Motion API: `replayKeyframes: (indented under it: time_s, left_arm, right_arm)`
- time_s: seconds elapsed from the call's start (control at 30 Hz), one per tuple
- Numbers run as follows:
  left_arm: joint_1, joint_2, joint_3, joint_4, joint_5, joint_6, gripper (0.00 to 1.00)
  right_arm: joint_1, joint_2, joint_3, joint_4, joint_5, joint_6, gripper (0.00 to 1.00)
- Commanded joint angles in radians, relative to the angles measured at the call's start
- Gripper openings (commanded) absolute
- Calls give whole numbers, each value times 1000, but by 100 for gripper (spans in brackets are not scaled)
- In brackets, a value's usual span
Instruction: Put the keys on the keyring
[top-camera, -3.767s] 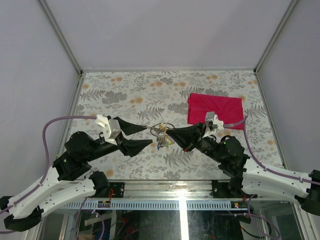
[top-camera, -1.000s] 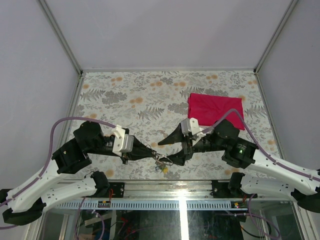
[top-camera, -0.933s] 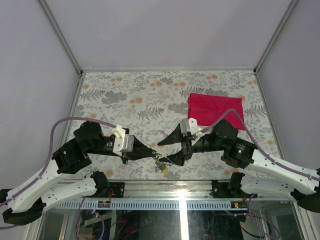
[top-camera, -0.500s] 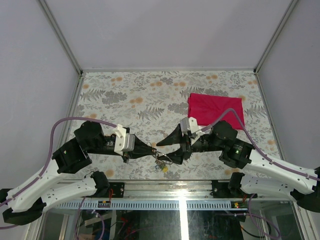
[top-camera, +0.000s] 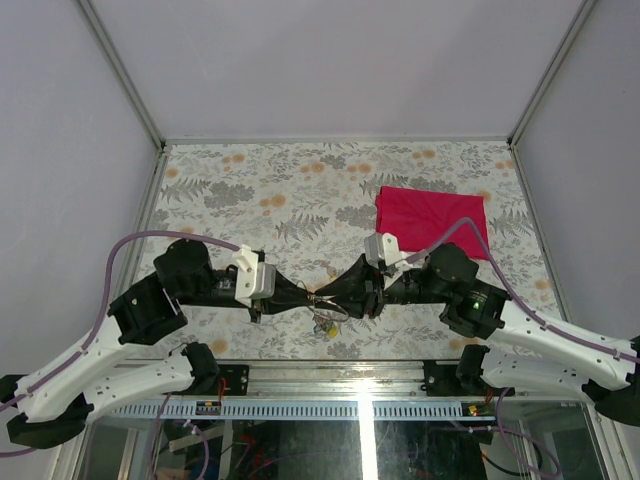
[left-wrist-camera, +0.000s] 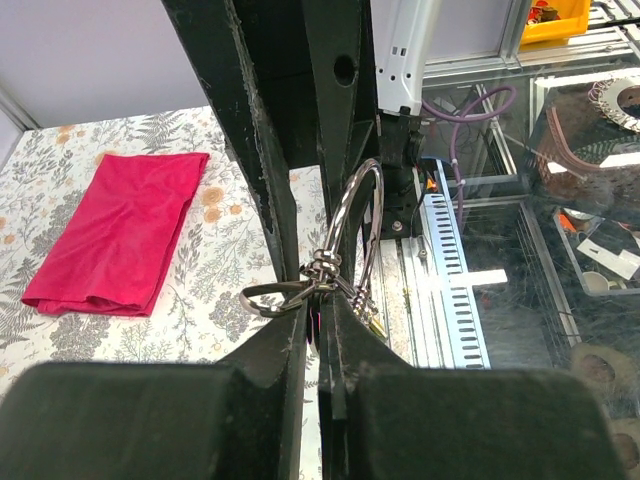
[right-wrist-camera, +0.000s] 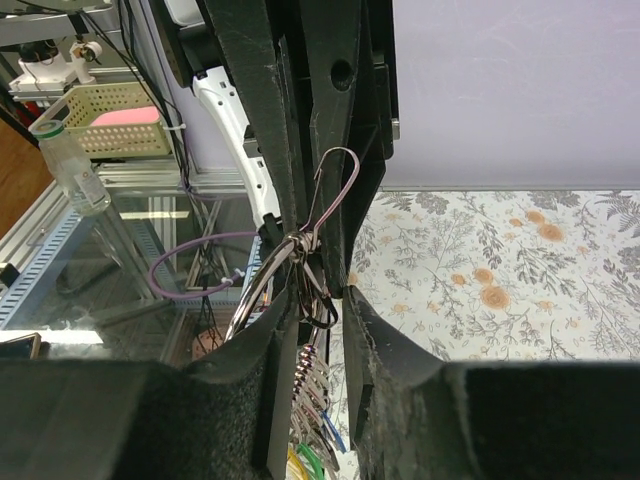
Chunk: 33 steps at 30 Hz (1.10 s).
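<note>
Pinched almost shut, the left gripper (left-wrist-camera: 318, 308) was clenched at the foot of the thin silver wire keyring (left-wrist-camera: 342, 213), right at the knot of small linking rings (left-wrist-camera: 322, 268). Just which strand its black fingers nipped I couldn't make out. Head-on against it sat the right gripper (right-wrist-camera: 320, 305), its fingers drawn in around the same knot. It seemed to be grasping the small metal keys with yellow, green and blue plastic heads (right-wrist-camera: 312, 455) by their links. The keys dangled beneath the two tips, above the near strip of the floral-patterned tabletop (top-camera: 250, 190).

The keyring stood on edge where the tips met, rising from the left fingers up alongside the right arm's. Neither arm was nearer; both tips touched the bundle. To my eye the coming move turned on this: the wire ran up and away from the left tips while the keys hung below the right's. So the bundle would need holding from the right side, the left letting go.

Well beyond, off to the right, a folded red cloth (top-camera: 430, 218) lay flat, apart from it all.
</note>
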<state>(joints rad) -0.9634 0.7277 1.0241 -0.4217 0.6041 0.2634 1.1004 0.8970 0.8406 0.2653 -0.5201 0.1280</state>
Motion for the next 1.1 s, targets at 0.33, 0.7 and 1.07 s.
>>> replayKeyframes:
  time_s: [0.33,0.7,1.07]
  left_arm:
    - [2,13,41,17,-37,14,0]
    - [3,16,42,17,-24,10,7]
    - [2,-3,27,45,-15,-7,28]
  right_arm:
    - [4,-81,28,-36,52,-50,13]
    - [5,-87,87,-130,93,-139,0]
    - [5,-65,129,-166,112,-197,0]
